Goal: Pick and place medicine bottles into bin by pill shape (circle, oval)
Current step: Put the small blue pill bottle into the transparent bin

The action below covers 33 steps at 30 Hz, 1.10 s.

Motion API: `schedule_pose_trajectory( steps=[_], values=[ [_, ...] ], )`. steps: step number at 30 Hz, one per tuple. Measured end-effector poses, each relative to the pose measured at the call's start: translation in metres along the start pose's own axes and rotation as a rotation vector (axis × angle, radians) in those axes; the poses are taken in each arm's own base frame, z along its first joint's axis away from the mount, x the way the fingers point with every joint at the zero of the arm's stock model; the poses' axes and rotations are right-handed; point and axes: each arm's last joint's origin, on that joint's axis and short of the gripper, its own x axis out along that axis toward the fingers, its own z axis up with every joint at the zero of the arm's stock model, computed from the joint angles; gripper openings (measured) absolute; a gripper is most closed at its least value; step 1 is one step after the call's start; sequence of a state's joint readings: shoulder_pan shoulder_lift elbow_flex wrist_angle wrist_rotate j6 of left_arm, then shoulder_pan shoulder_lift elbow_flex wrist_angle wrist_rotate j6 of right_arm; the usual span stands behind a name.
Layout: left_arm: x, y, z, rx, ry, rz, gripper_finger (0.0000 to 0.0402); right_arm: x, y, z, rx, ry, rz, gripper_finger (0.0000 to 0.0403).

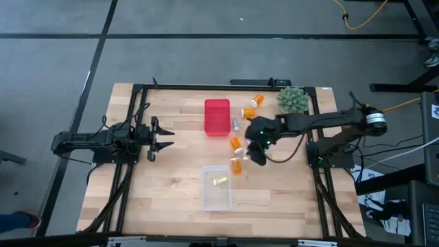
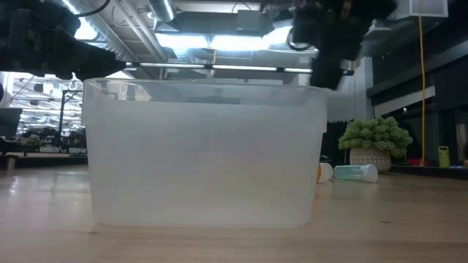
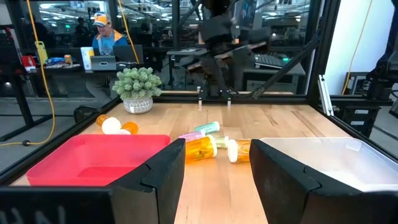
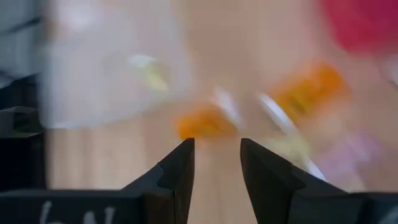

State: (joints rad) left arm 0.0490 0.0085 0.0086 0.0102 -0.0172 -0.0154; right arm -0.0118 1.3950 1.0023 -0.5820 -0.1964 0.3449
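Observation:
Several orange medicine bottles with white caps lie on the wooden table: two [image 1: 236, 144] [image 1: 238, 165] between the bins and two [image 1: 248, 112] [image 1: 258, 100] farther back. A small yellow-green bottle [image 1: 221, 181] lies inside the clear bin [image 1: 206, 199]. The red bin [image 1: 217, 116] stands behind it. My right gripper [image 1: 259, 155] hovers open and empty just right of the two middle bottles, which show blurred in the right wrist view [image 4: 205, 124] [image 4: 305, 87] beyond its fingers [image 4: 216, 149]. My left gripper [image 1: 161, 137] waits open at the table's left, facing the bins [image 3: 217, 180].
A green spiky ball plant in a pot [image 1: 292, 99] stands at the far right. A small clear bottle with green [image 2: 355, 172] lies just right of the red bin. A black frame edges the table. A person [image 3: 102, 37] sits beyond the far edge.

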Motion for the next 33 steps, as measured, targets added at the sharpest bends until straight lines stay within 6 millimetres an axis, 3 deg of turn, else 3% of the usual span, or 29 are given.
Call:
schedule_pose_trajectory(
  steps=[8,20,29,33],
  values=[
    [0.0,0.0,0.0,0.0,-0.001,0.0,0.0173,-0.023,-0.006,-0.029,0.354,0.027,-0.435,0.0131],
    [0.0,0.0,0.0,0.001,0.0,0.0,0.0173,-0.022,-0.007,-0.028,0.496,-0.011,-0.446,0.0138],
    [0.0,0.0,0.0,0.001,0.0,0.0,0.0173,-0.003,-0.014,-0.03,0.47,-0.012,-0.55,0.0221],
    [0.0,0.0,0.0,0.001,0.0,0.0,0.0173,0.004,-0.015,-0.029,0.484,-0.013,-0.558,0.0237]
  ],
)
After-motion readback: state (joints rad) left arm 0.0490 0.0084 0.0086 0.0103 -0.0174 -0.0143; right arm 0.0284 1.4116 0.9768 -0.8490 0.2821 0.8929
